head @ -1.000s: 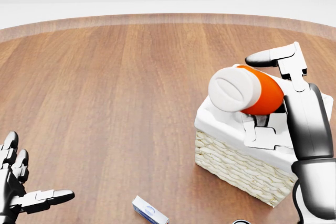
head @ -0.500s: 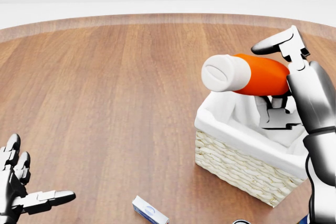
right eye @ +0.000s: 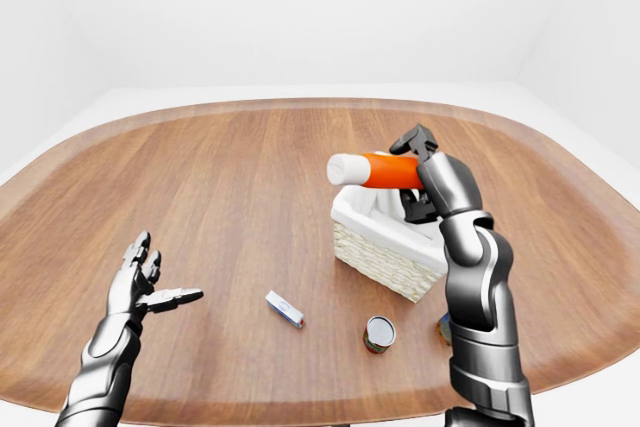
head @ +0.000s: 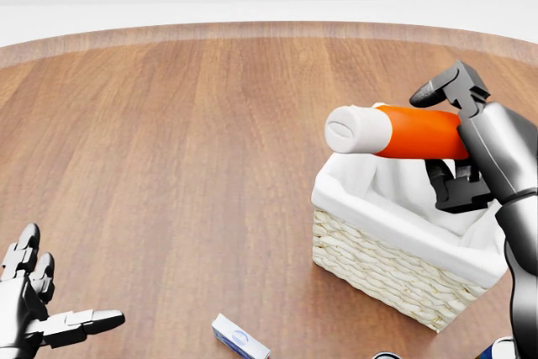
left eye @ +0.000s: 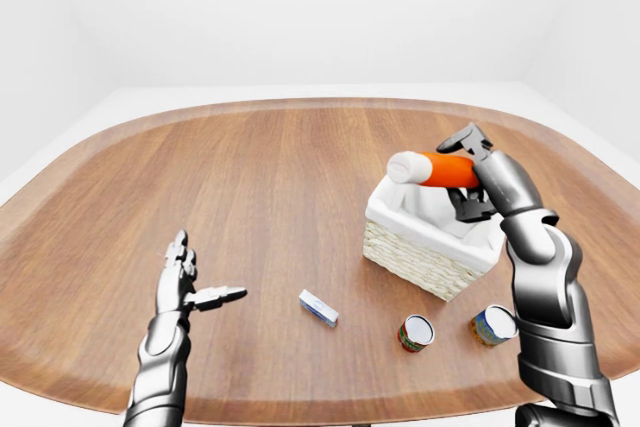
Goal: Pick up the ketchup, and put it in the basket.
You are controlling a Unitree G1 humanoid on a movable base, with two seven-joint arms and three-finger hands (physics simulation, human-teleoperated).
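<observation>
An orange ketchup bottle (head: 416, 133) with a white cap lies horizontal in the air just above the wicker basket (head: 388, 268), cap pointing to the view's left. My right hand (head: 450, 139) is shut on the bottle's base, thumb over the top and fingers under it, above the basket's mouth. The basket has a white cloth lining and stands at the head view's right. My left hand (head: 38, 313) hovers open at the lower left, fingers spread, holding nothing.
A small blue-and-white box (left eye: 319, 308) lies on the wooden table (left eye: 250, 197) left of and below the basket. Two cans (left eye: 416, 332) (left eye: 493, 325) stand below the basket near the table's lower edge.
The bottle has swung from pointing at the camera to lying level, and now sits slightly lower over the basket. My left hand has sunk a little.
</observation>
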